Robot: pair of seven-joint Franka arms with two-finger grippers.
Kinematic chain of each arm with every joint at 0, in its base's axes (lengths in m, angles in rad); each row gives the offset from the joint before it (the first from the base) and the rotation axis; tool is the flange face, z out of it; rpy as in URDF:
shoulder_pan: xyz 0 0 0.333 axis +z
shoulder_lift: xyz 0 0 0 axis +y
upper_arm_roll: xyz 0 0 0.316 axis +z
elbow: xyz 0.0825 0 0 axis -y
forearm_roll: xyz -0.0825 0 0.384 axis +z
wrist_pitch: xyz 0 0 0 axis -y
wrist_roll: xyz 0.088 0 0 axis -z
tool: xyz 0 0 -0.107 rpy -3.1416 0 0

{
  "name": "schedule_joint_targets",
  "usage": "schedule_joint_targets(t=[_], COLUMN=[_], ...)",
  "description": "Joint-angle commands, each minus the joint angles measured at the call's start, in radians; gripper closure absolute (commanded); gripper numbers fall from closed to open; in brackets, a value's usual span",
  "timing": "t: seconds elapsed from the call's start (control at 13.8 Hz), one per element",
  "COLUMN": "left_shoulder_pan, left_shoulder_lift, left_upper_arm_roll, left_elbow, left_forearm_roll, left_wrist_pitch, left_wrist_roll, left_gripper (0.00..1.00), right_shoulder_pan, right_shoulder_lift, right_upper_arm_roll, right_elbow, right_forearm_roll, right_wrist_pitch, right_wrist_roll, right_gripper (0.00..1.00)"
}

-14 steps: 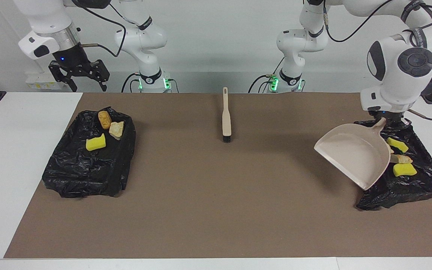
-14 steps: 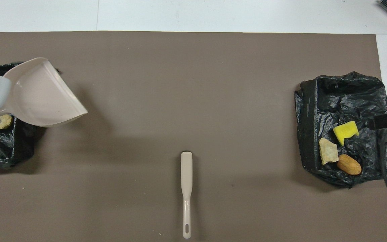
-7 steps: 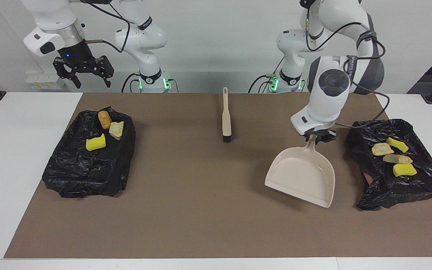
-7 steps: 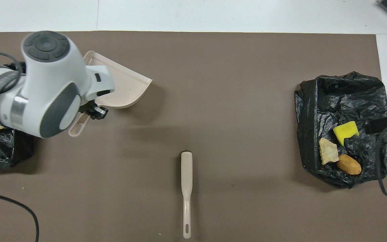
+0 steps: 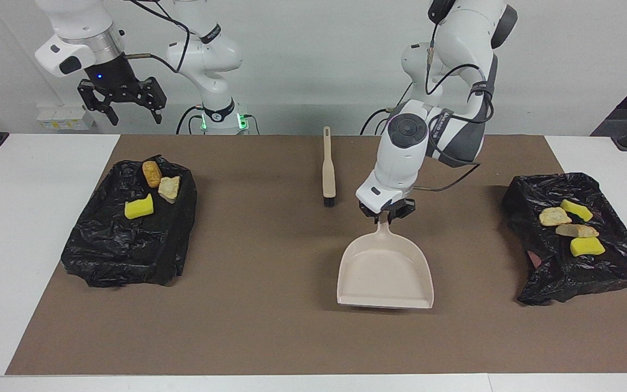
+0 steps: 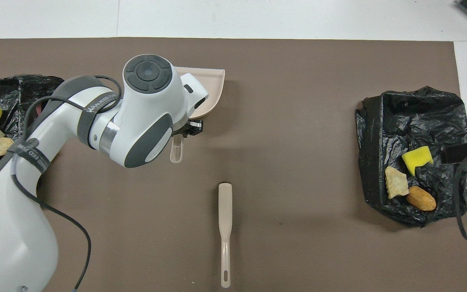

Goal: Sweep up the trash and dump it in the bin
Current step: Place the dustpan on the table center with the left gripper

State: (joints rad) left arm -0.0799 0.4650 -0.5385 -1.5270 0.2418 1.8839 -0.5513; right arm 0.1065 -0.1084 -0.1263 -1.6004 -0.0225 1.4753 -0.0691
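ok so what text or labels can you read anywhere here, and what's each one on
"ANJEED": on the grey strap round the left arm, overhead view; the letters around it are too blurred to read.
Second grey strap, lower on the same arm: any print is too blurred to read.
White plate on the wall: too small to read.
Dustpan, brush, black bags: no text seen.

Table [image 5: 30, 218], brown mat [image 5: 270, 326], brush [image 5: 328, 171], two black bags [image 5: 128, 239]
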Motion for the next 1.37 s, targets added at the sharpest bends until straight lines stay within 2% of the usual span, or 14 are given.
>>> schedule_joint_targets(t=[0.0, 0.29, 0.58, 0.65, 0.79, 0.94, 1.01, 1.08, 1.23, 1.3], left_shoulder_pan=[-0.032, -0.106, -0.135, -0.136, -0.136, -0.135, -0.135, -0.129, -0.121, -0.123], left_shoulder_lift=[0.067, 0.135, 0.156, 0.156, 0.153, 0.15, 0.144, 0.136, 0.074, 0.017], left_upper_arm_roll=[-0.02, -0.018, -0.021, -0.02, -0.018, -0.014, -0.011, -0.012, 0.003, 0.038], left_elbow=[0.088, 0.128, 0.116, 0.111, 0.101, 0.097, 0.096, 0.094, 0.071, 0.039], left_forearm_roll=[-0.006, 0.016, 0.028, 0.028, 0.03, 0.031, 0.045, 0.074, 0.079, 0.07], left_wrist_pitch=[0.033, 0.041, 0.023, 0.026, 0.024, 0.014, 0.011, -0.002, -0.019, -0.019], left_wrist_roll=[-0.096, -0.101, -0.122, -0.131, -0.131, -0.131, -0.131, -0.13, -0.124, -0.121], left_gripper=[1.0, 1.0, 1.0, 0.92, 0.65, 0.22, 0.06, 0.0, 0.0, 0.0], right_shoulder_pan=[0.009, 0.021, 0.027, 0.025, 0.025, 0.025, 0.024, 0.024, 0.025, 0.027], right_shoulder_lift=[0.001, -0.005, -0.008, -0.01, -0.008, -0.008, -0.008, -0.008, -0.008, -0.008], right_upper_arm_roll=[-0.001, -0.016, -0.029, -0.029, -0.029, -0.029, -0.035, -0.036, -0.029, -0.026], right_elbow=[0.008, 0.005, -0.001, -0.001, 0.001, 0.001, 0.005, 0.004, 0.005, 0.005], right_forearm_roll=[-0.013, -0.016, -0.014, -0.013, -0.013, -0.008, -0.011, -0.011, -0.002, -0.002], right_wrist_pitch=[-0.015, -0.003, -0.004, -0.004, -0.004, -0.004, -0.007, -0.006, -0.006, -0.006], right_wrist_roll=[-0.004, -0.003, -0.004, -0.004, -0.004, -0.004, -0.006, -0.006, -0.008, -0.008], right_gripper=[0.0, 0.0, 0.0, 0.0, 0.0, 0.0, 0.0, 0.0, 0.0, 0.0])
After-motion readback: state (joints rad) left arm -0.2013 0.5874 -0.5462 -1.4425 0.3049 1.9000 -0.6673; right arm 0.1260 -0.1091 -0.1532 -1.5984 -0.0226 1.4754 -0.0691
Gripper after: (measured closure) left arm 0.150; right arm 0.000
